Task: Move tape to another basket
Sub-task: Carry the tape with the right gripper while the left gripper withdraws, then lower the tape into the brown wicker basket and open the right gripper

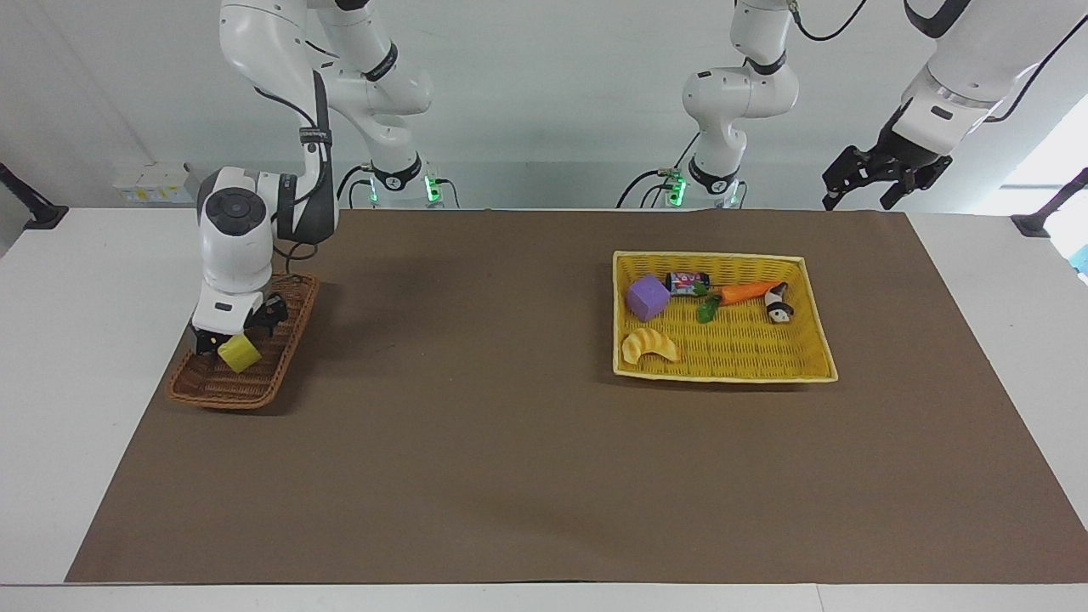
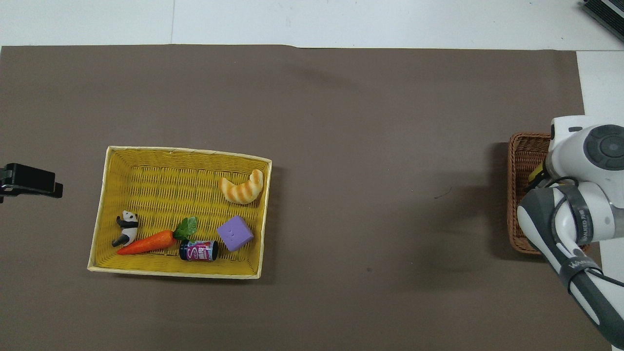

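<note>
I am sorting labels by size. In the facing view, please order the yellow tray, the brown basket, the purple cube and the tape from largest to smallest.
1. yellow tray
2. brown basket
3. purple cube
4. tape, only slightly smaller-looking than the cube

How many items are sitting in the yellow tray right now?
5, all in the yellow tray: croissant farthest from the robots; purple cube, can, carrot and panda along its nearer edge. None appear hidden.

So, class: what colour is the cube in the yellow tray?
Purple; the cube shows best in the overhead view.
</note>
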Tool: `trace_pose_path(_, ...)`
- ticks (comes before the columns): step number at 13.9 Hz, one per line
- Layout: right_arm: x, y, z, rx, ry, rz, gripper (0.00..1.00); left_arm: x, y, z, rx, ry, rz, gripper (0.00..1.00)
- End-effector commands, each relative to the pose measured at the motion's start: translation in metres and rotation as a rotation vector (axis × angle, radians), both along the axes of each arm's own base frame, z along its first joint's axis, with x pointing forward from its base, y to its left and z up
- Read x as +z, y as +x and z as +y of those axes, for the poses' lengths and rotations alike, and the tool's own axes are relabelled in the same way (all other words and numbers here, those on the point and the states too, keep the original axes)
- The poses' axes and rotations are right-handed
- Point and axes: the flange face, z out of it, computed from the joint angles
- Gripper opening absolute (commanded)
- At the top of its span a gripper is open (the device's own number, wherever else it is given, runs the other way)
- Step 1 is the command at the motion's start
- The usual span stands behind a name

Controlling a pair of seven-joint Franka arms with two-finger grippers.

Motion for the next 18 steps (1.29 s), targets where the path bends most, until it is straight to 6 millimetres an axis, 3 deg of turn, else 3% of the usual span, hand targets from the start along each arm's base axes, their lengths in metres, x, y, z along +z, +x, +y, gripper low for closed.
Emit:
trace_pose_path(1,0.039,-0.012,0.02,-0.115,0.102,-0.013,1.0,0.008,-0.009,0.009,-0.017,0.089,-0.005,1.0)
trace_pose_path(3,0.059,-0.01,0.023,-0.244,0.16,-0.056,1.0,0.011,-0.005,0.011,-0.019,0.111,-0.036,1.0)
trace_pose_path(6,0.084,-0.009,0.051,-0.382,0.171,-0.131,1.0,0.01,-0.002,0.013,-0.008,0.089,-0.055,1.0)
trace_pose_path(8,0.102,-0.009,0.096,-0.545,0.19,-0.159,1.0,0.01,-0.002,0.011,-0.002,0.086,-0.054,1.0)
trace_pose_path(10,0.131,-0.004,0.125,-0.668,0.226,-0.164,1.0,0.009,-0.001,0.013,0.003,0.082,-0.064,1.0)
trace_pose_path(13,0.189,-0.001,0.124,-0.742,0.332,-0.147,1.0,0.009,0.003,0.014,0.005,0.048,-0.073,1.0)
trace_pose_path(18,0.276,-0.012,0.11,-0.774,0.339,-0.172,1.0,0.01,0.008,0.01,0.007,0.029,-0.052,1.0)
